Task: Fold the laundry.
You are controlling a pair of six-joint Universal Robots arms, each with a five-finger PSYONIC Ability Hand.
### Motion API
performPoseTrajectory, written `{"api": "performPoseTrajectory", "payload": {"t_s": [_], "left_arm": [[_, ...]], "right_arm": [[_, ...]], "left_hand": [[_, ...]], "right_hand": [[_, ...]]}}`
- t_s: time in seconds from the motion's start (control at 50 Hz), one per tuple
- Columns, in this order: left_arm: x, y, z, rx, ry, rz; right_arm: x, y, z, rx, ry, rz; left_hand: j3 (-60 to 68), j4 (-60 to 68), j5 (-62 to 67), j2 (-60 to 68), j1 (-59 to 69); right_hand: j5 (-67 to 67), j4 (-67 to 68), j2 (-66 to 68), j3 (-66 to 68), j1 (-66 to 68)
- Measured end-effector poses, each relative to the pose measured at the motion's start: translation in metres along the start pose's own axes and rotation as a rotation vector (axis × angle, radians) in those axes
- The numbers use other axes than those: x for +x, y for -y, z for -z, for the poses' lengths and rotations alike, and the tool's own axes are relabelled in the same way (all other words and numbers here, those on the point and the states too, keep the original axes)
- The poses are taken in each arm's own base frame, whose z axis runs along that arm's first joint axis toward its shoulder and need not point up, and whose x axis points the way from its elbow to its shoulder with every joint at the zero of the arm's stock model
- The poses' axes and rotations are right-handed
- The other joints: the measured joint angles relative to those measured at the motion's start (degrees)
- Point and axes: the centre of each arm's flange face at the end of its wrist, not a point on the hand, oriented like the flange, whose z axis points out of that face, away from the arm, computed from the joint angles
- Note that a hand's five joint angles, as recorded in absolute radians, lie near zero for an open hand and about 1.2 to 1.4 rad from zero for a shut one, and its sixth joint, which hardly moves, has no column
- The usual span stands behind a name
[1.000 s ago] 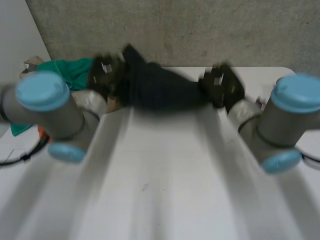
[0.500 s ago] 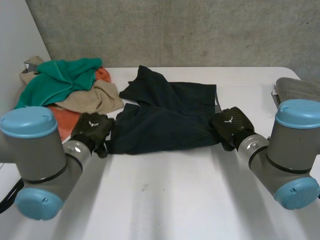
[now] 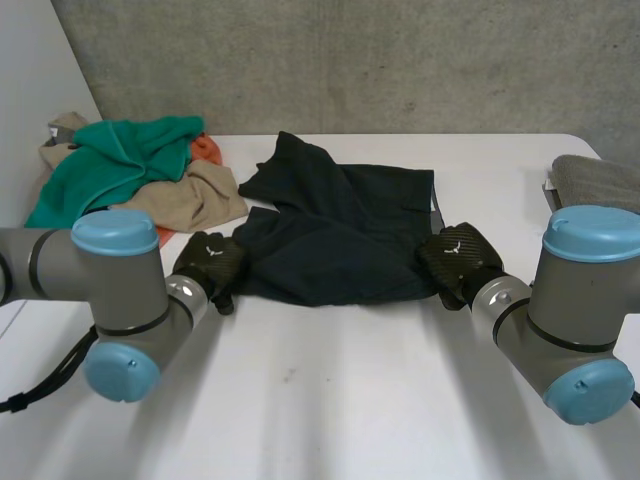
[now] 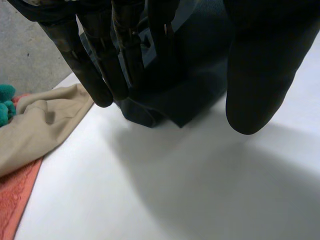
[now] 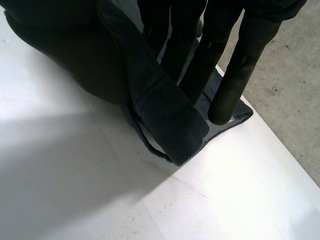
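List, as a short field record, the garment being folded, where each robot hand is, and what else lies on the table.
garment: dark garment, lying rumpled mid-table
left robot hand: at the garment's left edge
right robot hand: pinching a thick band at the garment's right edge
pile: green cloth, beige cloth, orange cloth, heaped at the far left
surface: white table

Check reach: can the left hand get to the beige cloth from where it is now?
Probably yes. The left hand sits open at the near corner of the dark garment, and the beige cloth lies just beside it, only bare table between.
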Motion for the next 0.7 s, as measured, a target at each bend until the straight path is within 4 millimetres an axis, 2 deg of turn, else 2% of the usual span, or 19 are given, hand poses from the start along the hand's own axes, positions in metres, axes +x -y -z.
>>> {"api": "performPoseTrajectory", "payload": {"t_s": [0.16, 0.42, 0.52, 0.62, 0.68, 0.7], "left_arm": [[0.001, 0.001, -0.024, 0.024, 0.01, -0.05], [0.002, 0.012, -0.05, 0.112, 0.03, -0.106], [0.002, 0.012, -0.055, 0.127, 0.036, -0.107], [-0.002, 0.016, -0.046, 0.114, 0.049, -0.099], [-0.007, 0.026, -0.026, 0.098, 0.055, -0.091], [-0.01, 0.032, -0.013, 0.091, 0.055, -0.09]], "right_arm": [[-0.002, -0.001, 0.001, -0.006, 0.005, -0.001], [-0.001, -0.001, 0.001, -0.004, 0.001, -0.001], [0.001, 0.0, 0.001, -0.003, -0.003, -0.001], [0.004, 0.002, 0.001, -0.001, -0.008, 0.002], [0.007, 0.006, 0.002, -0.003, -0.006, 0.01], [0.009, 0.009, 0.005, -0.01, 0.0, 0.019]], "left_hand": [[1.5, 1.9, 1.7, 1.6, 1.1], [29.8, 30.3, 29.5, 30.2, 29.0], [34.0, 34.7, 31.8, 34.3, 30.3], [34.2, 34.9, 31.8, 34.4, 30.3], [34.2, 34.9, 31.8, 34.4, 30.3], [34.2, 34.9, 31.8, 34.4, 30.4]], "right_hand": [[0.0, 0.0, 0.0, 0.0, 0.0], [0.0, 0.0, 0.0, 0.0, 0.0], [0.0, 0.0, 0.0, 0.0, 0.0], [0.0, 0.0, 0.0, 0.0, 0.0], [0.0, 0.0, 0.0, 0.0, 0.0], [0.0, 0.0, 0.0, 0.0, 0.0]]}}
